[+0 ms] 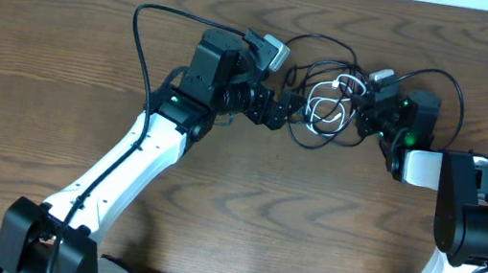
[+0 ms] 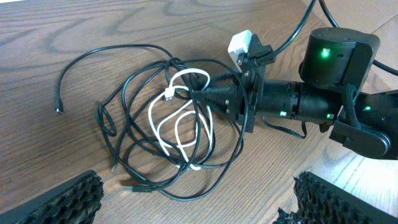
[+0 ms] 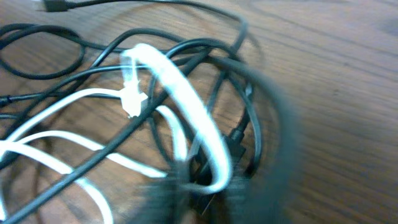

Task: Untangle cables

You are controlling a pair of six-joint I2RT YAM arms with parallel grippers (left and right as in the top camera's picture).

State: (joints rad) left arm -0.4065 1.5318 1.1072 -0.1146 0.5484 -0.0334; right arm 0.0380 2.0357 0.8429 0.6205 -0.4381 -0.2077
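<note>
A brown wooden table (image 1: 40, 77) is carrying the tangled cables (image 2: 169, 93) — the left gripper (image 1: 283, 110) is gaping wide beside them, the right gripper (image 2: 198, 94) is sitting pinched together inside the tangle.

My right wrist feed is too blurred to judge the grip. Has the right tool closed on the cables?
Observer: In the left wrist view, the right tool looks closed inside the cables, where the white cable crosses the black ones. I cannot tell which strand is pinched.
Operator: And the left tool?
Observer: The left tool is wide open beside the same tangle, holding nothing.
Operator: How do the arms stand?
Observer: Overhead, the two tools face each other across the tangle on the table, with the left tool on its left and the right tool on its right.
</note>
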